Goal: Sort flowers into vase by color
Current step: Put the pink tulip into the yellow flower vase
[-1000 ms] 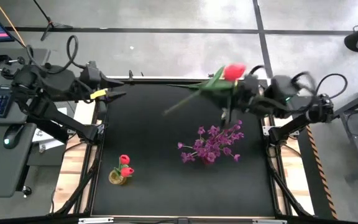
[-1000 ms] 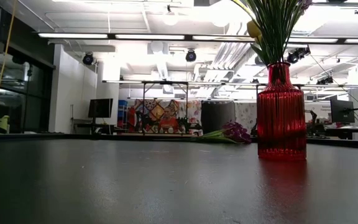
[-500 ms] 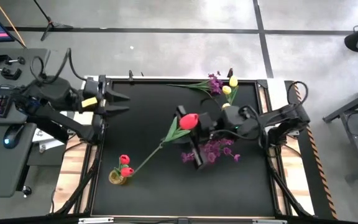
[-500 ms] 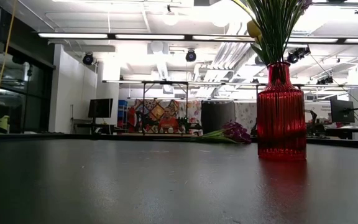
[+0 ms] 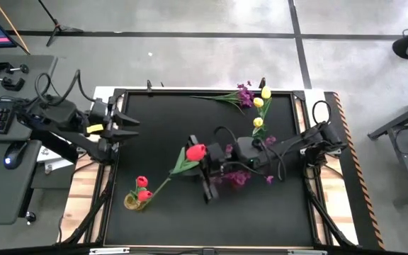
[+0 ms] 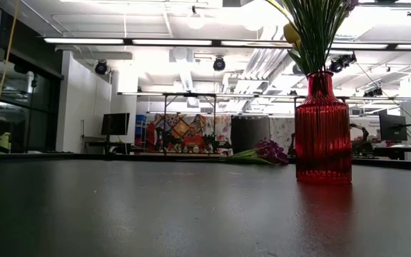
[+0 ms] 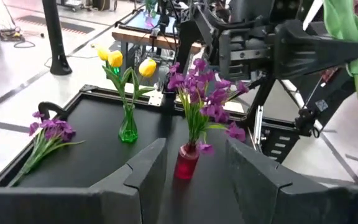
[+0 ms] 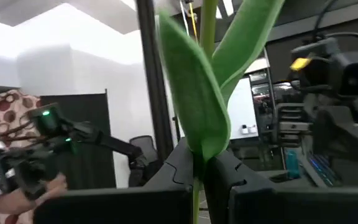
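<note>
Right hand point(image 5: 205, 164) has swung in from the far right edge to the middle of the black surface point(image 5: 161, 127), fingers clamped on the thin green stem of a red artificial tulip point(image 5: 195, 151); right wrist view shows stem and leaf pinched between the closed fingers. A second ago the bloom rode high near the back edge; now it sits left of centre, stem trailing down-left toward the small yellowish vase holding red tulips point(image 5: 139, 193) at the near left. Reads as mid-carry: red going to red, not yet inserted. Purple spray in a red ribbed glass vase point(image 5: 236, 178) lies just beside the arm, yellow tulips in a green glass vase point(image 5: 258, 123) behind; loose purple stems point(image 5: 243, 95) remain at the far edge. Left hand point(image 5: 127, 121) waits at the left edge, part open, empty, shifted slightly.
</note>
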Controlling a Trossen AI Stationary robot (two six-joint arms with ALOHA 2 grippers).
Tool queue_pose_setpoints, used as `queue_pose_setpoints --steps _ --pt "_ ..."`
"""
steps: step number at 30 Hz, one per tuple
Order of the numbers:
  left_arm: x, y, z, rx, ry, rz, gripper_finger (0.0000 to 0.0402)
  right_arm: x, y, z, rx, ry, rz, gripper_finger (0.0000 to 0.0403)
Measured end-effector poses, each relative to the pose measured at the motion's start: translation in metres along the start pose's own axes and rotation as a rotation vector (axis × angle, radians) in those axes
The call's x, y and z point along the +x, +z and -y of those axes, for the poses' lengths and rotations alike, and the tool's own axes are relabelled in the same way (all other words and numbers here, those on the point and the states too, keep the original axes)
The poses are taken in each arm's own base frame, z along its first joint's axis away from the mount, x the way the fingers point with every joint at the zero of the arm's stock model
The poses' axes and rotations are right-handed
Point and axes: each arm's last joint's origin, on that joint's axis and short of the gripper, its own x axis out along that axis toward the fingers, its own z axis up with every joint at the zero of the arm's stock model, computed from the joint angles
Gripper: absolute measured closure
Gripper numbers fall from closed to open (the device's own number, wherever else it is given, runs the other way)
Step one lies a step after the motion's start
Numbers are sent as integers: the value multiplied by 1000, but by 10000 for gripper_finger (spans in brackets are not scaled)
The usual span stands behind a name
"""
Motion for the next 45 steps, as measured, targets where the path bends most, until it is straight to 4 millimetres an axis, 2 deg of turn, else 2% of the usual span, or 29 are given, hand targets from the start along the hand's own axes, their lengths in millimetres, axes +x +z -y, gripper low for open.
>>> queue_pose_setpoints --steps 6,10,13,23,29,33,39,42,45 --pt "-16 0 -7 11 -6 30 248 2 10 -25 -19 52 38 403" --pt "-26 0 -11 42 -11 56 248 5 26 -49 1 104 79 403" --pt "-31 0 -14 40 -14 70 248 5 31 -68 41 141 46 403" --pt "-34 0 -15 -60 -19 79 248 -8 -4 -132 321 85 -284 403" --pt "-26 1 -13 -118 24 77 248 -14 -40 -159 383 47 -428 403" --pt "-20 3 -10 -145 58 92 248 -8 -77 -152 290 -56 -460 403" --pt "-10 2 -6 -134 65 59 248 9 -126 -111 176 -168 -423 403" --pt "-8 2 -5 -123 49 47 248 17 -145 -92 170 -189 -360 403" --pt "-8 1 -4 -109 24 36 248 22 -151 -76 126 -203 -265 403"
